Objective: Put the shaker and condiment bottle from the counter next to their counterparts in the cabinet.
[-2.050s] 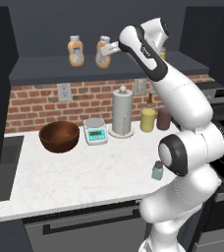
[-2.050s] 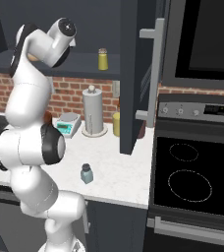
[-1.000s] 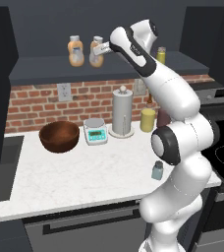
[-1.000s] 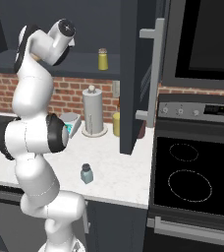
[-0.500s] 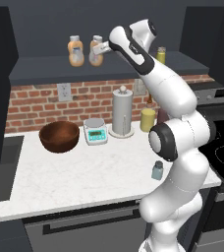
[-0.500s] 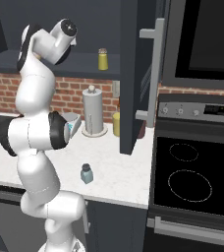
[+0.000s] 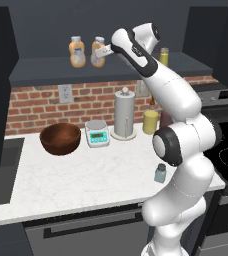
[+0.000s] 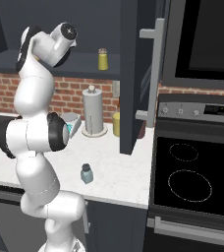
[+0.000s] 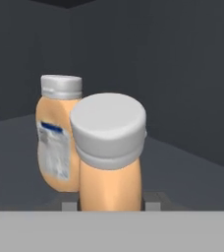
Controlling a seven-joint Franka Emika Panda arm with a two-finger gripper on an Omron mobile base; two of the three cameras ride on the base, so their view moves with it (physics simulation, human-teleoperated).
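Left base view: gripper (image 7: 102, 51) upper centre, clamped on orange-tan plastic condiment bottle (image 7: 98, 52), beside matching orange-tan bottle (image 7: 76, 51) on dark slate cabinet shelf (image 7: 46, 71).
Right base view: squat teal-grey shaker (image 8: 86, 173) lower centre on white marbled counter (image 8: 119, 173); slim yellow-green shaker (image 8: 102, 59) on shelf above.
Hand view: held bottle's pale cap (image 9: 108, 124) centre; contents not visible.

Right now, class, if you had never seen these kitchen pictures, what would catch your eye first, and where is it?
First the tall white arm, reaching up from the counter's right end to the dark cabinet shelf. Its claw grips an orange-tan condiment bottle beside a matching bottle standing on the shelf. Below, a small teal-grey shaker stands alone near the counter's front edge.
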